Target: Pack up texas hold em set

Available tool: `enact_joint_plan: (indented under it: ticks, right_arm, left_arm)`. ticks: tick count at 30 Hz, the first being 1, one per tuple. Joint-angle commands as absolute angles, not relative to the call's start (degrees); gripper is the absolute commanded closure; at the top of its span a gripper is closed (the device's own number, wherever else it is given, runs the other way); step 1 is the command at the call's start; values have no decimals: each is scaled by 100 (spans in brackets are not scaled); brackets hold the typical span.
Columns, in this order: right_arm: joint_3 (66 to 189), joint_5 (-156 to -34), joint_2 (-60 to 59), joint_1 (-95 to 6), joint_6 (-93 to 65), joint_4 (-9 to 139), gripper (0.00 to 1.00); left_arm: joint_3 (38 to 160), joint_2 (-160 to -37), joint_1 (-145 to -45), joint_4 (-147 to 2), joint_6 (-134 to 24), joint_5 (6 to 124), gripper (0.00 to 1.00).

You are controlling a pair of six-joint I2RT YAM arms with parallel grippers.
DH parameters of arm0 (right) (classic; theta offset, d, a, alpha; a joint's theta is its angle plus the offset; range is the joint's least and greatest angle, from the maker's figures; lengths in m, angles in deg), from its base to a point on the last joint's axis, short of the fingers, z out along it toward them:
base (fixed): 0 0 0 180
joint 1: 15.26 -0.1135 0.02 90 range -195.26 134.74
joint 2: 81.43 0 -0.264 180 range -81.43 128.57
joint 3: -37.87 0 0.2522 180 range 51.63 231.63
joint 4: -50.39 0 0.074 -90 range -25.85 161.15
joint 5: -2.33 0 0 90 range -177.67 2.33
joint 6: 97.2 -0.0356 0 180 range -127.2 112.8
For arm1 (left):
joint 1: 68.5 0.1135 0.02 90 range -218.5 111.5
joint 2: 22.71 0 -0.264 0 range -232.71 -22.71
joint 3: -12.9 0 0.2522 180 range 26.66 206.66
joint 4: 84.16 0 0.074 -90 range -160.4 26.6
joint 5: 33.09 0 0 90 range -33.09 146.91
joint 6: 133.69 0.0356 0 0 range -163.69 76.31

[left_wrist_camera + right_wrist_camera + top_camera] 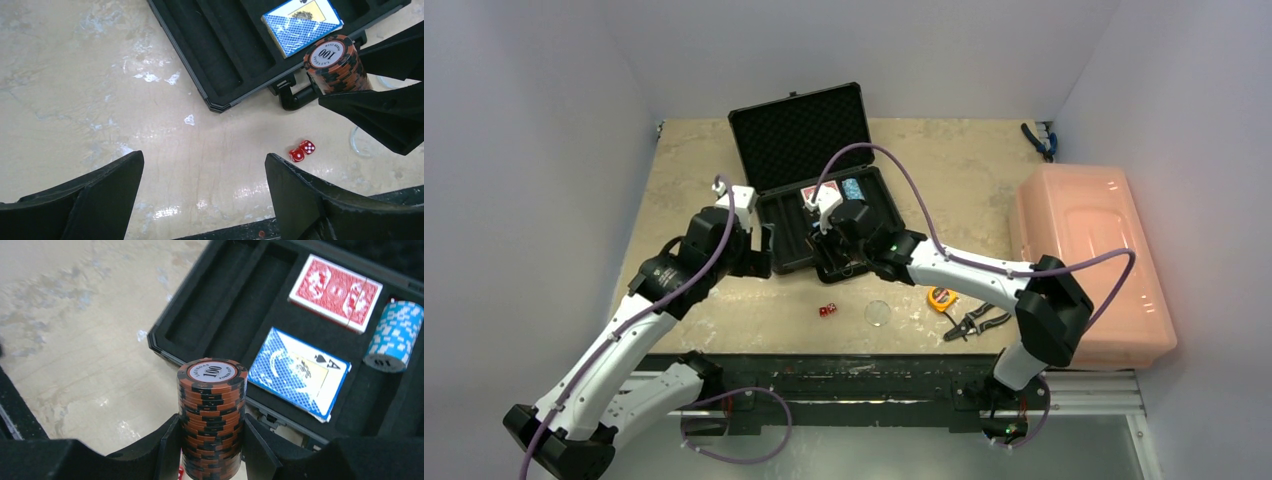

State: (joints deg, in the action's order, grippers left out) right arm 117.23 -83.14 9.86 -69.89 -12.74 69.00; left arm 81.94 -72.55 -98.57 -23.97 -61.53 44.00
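**Case.** The black briefcase (796,135) stands open on the desk (694,160). The lid is raised toward the far wall. The long axis runs roughly left to right, slightly skewed. The handle (295,97) points at the near edge of the desk.

**Contents.** The red deck (335,292) and the blue deck (299,371) lie flat in the foam tray. A light-blue chip stack (395,336) lies on its side just beside the red deck, one end face toward the near rim.

**Right jaws.** These are partly closed on the sides of an orange-and-black chip stack (212,420). The stack is held over the near rim of the case, by the handle. Its long axis runs between the fingers, and the face marked 100 points up toward the wrist camera.

**Left jaws.** These stand wide apart and hold nothing. They hang over bare desk beside the near left corner of the case.

**Loose parts.** Two red dice (827,310) lie touching each other on the desk in front of the case. A clear disc (878,313) lies near them on the right.
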Motion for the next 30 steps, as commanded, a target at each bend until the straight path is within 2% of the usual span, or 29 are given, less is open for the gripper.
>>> enact_joint_plan:
  ticks: [1, 6, 14, 30]
  right_arm:
    - [12479, -7889, 1121, -6908, -1640, 7419, 100]
    - [13082, -7871, 1460, -6677, -1739, 8017, 100]
    - [13449, -8194, 1779, -5982, -1766, 8519, 100]
    - [13945, -7659, 2498, -5611, -1698, 9082, 100]
  left_arm:
    - [8446, -7182, -9839, -2482, -5802, 3852, 9]
    - [8345, -6974, -9834, -2558, -5701, 3407, 9]
    - [8384, -7069, -9834, -2461, -5672, 3500, 11]
    - [8379, -7157, -9836, -2444, -5650, 3643, 13]
